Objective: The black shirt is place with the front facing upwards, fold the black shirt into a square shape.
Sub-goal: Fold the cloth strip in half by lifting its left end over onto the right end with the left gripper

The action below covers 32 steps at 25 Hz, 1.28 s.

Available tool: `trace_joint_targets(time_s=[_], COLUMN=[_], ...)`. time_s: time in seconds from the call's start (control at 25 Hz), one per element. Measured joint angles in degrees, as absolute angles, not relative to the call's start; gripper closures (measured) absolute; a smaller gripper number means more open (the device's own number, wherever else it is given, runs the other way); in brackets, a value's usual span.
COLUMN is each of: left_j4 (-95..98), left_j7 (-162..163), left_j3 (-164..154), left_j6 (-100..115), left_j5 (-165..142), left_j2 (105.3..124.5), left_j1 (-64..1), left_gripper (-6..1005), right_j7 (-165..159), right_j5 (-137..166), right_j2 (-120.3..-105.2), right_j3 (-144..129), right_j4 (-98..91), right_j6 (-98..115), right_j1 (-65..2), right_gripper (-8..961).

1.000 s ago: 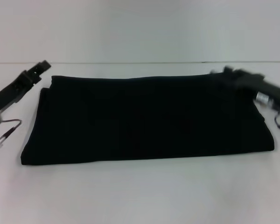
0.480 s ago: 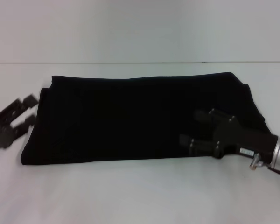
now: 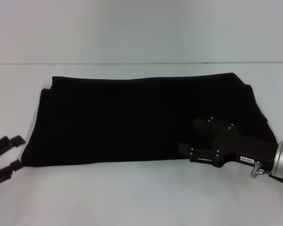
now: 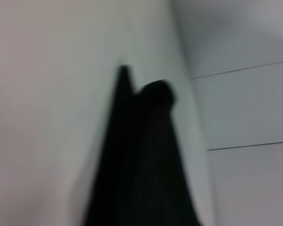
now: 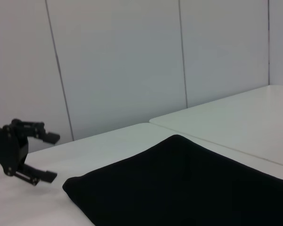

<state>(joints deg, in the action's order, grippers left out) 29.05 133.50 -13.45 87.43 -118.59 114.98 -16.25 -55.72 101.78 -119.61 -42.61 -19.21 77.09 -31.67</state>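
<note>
The black shirt lies flat on the white table, folded into a wide rectangle; no lettering or neck label shows. My left gripper is open and empty, just off the shirt's near-left corner. My right gripper is open and empty, over the shirt's near edge toward its right end, fingers pointing left. The left wrist view shows a shirt edge close up. The right wrist view shows the shirt and the left gripper beyond its corner.
The white table extends around the shirt on all sides. A second white table stands against the table's far edge. Paneled walls show in the right wrist view.
Both grippers have come from the shirt's far corners toward the near edge. The left is now by the near-left corner, the right over the near-right part. The shirt has not moved.
</note>
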Motion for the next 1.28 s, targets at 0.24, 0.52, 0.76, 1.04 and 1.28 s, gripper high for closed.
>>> trace_joint_targets(time_s=[0.24,0.52,0.76,1.04,1.28], left_j4=[29.21,28.38,27.29,25.1,25.03], left_j7=[135.08,136.0,136.21,136.25,136.27], left_j3=[-13.46,-13.56,-13.6,-15.83,-16.37], left_j6=[84.33,81.19,79.33,75.88,74.49], left_j5=[-123.12,-124.68,-124.71,-124.71,-124.83], left_j2=[114.62,114.63,114.94,114.83,114.91], left_j1=[-17.3,-18.11,-19.72,-22.35,-23.75], left_gripper=[115,116,117,118,118], right_j7=[-55.72,-55.72,-55.72,-55.72,-55.72], right_j5=[101.67,101.67,101.68,101.66,101.51], right_j2=[-119.62,-119.62,-119.62,-119.61,-119.61], right_j3=[-42.53,-42.48,-42.49,-42.53,-42.54], right_j4=[-19.16,-19.16,-19.16,-19.16,-19.16], right_j6=[77.07,77.0,76.9,76.99,77.15], right_j1=[-31.59,-31.13,-30.96,-30.93,-30.99], right_gripper=[22,23,23,23,23])
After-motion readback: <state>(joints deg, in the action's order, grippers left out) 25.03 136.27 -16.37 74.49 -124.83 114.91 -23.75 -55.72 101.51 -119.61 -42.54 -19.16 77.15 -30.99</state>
